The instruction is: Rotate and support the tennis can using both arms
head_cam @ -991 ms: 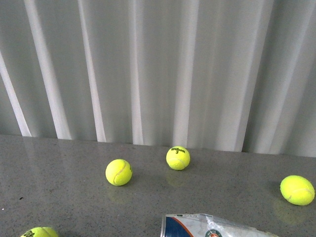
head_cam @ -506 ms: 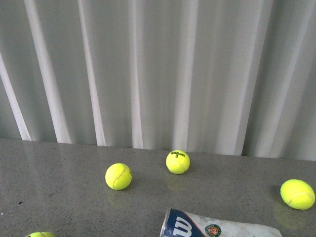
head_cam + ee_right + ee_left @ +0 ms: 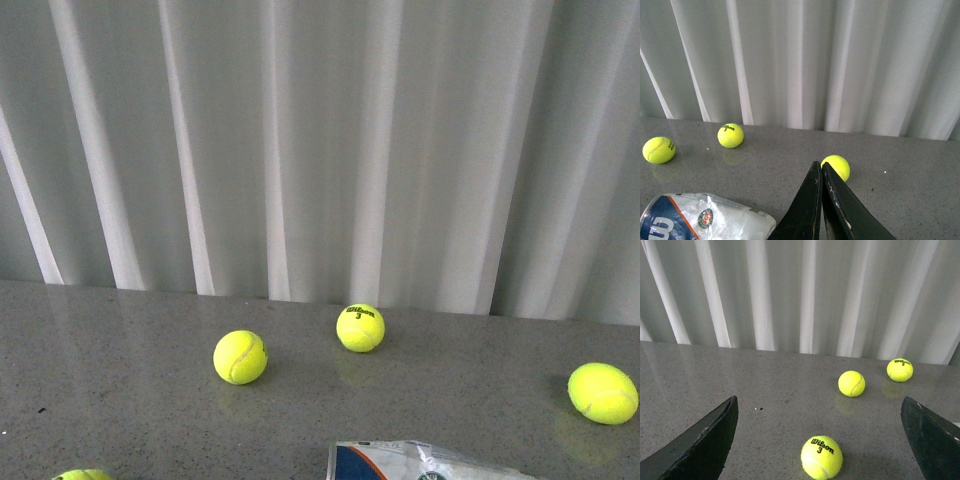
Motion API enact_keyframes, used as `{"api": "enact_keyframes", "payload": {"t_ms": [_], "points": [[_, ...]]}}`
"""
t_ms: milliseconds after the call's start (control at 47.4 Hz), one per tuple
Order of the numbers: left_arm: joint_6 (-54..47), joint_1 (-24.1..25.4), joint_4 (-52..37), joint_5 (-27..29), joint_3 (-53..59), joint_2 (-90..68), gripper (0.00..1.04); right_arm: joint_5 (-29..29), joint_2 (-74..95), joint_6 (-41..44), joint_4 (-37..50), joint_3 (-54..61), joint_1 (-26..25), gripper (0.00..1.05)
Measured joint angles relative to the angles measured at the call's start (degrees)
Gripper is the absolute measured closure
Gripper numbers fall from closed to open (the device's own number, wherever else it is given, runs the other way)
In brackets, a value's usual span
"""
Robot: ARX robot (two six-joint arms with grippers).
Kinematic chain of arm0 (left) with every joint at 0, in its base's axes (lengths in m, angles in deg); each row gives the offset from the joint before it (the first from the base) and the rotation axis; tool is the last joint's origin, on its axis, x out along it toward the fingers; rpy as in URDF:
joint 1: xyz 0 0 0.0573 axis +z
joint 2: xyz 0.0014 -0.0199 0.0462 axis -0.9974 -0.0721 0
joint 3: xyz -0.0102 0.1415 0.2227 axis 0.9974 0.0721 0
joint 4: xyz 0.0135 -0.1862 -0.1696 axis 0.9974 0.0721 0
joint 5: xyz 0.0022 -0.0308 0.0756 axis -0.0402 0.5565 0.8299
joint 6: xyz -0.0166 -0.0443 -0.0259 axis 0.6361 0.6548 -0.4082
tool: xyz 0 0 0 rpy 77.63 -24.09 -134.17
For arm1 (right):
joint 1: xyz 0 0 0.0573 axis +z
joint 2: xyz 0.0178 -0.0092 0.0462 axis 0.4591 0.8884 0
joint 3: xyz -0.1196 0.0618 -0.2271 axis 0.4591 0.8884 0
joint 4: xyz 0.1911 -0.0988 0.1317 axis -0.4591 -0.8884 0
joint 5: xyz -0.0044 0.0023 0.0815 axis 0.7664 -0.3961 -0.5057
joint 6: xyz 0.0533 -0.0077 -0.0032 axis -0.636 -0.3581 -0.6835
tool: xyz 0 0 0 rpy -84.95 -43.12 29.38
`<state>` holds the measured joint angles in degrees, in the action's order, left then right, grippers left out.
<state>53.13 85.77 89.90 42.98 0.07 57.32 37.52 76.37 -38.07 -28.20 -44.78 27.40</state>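
We are watching the tennis can [image 3: 420, 462], lying on the counter [image 3: 120, 380] nearer us than the Wilson ball [image 3: 360, 328], rolling its W out of sight, so rotation is progressing, with the left pincer [image 3: 819, 402] gaping wide and the right pincer [image 3: 821, 167] closed on nothing.

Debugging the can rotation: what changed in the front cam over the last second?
The can rolled: the big W showing half a second ago has turned out of sight, and less of the can shows. Before that, the whole scene slid down a little, probably a camera tilt. The balls kept their places.
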Motion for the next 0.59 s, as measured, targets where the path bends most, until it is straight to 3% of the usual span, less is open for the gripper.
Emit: {"api": "enact_keyframes", "payload": {"t_ms": [506,590], "points": [[0.0,0.0,0.0,0.0,0.0,0.0,0.07,0.0,-7.0,0.0,-3.5,2.9,0.0,1.01],[0.0,0.0,0.0,0.0,0.0,0.0,0.07,-0.1,-12.0,0.0,-10.1,2.9,0.0,1.01]]}}
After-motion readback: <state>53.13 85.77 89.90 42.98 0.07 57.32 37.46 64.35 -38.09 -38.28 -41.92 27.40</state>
